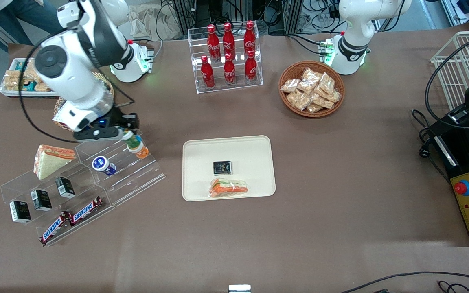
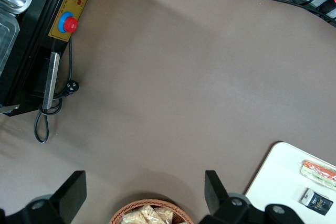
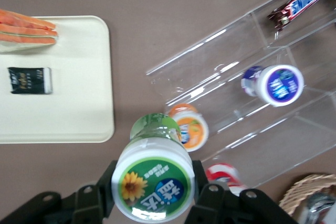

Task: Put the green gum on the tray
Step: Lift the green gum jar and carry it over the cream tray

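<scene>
The green gum point(image 3: 153, 184) is a small rigid plastic bottle, light and, I judge, slick-walled, best held across its round body just under the white lid. That is where I see my gripper point(image 3: 152, 192) pinching it, one finger on each side, lifted just above the clear acrylic display stand point(image 1: 136, 173), left of centre in the front view. The orange gum bottle point(image 1: 141, 150) lies directly beneath. The tray point(image 1: 259, 142) waits at centre frame, already holding a sandwich point(image 1: 228, 188) and dark packet point(image 1: 222, 167).

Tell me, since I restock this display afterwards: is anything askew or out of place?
Only the green gum: the pincer grips it at the lid, lifted off the clear stepped rack above the orange gum bottle. The blue gum bottle lies tilted on its step.
</scene>
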`<state>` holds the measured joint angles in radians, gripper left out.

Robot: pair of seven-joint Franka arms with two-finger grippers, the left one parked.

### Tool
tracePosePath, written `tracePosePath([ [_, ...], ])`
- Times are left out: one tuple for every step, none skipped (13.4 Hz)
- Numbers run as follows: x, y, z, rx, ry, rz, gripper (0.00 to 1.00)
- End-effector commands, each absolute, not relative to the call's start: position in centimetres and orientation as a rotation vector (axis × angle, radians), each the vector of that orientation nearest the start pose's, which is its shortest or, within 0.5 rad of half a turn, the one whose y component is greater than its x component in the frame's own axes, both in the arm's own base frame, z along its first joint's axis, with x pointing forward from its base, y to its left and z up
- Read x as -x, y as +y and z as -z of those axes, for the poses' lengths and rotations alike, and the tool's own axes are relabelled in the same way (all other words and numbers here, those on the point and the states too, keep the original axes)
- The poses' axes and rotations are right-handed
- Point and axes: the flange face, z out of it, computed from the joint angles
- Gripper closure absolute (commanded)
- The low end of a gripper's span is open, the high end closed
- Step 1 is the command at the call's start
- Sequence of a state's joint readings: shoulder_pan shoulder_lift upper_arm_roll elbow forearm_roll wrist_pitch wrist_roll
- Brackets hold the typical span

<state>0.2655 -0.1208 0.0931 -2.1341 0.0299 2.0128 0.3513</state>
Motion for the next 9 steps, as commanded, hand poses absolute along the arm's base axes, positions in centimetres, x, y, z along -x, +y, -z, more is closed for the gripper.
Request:
tracePosePath([
  [-50.0, 22.3, -45.5, 3.108, 0.129, -0.057, 0.53],
  [-50.1, 24.2, -44.9, 3.109, 0.160, -0.071, 0.53],
  [-50.3, 25.7, -44.2, 3.110, 0.185, -0.085, 0.53],
  [-50.6, 26.6, -43.5, 3.112, 0.204, -0.100, 0.53],
  [-50.9, 27.7, -42.6, 3.115, 0.213, -0.115, 0.53],
  [-51.1, 28.8, -41.6, 3.118, 0.238, -0.131, 0.53],
  [-50.8, 30.3, -39.8, 3.133, 0.245, -0.160, 0.53],
  [-50.7, 31.1, -38.2, 3.145, 0.255, -0.191, 0.53],
  [-50.8, 31.9, -36.9, 3.150, 0.262, -0.206, 0.53],
])
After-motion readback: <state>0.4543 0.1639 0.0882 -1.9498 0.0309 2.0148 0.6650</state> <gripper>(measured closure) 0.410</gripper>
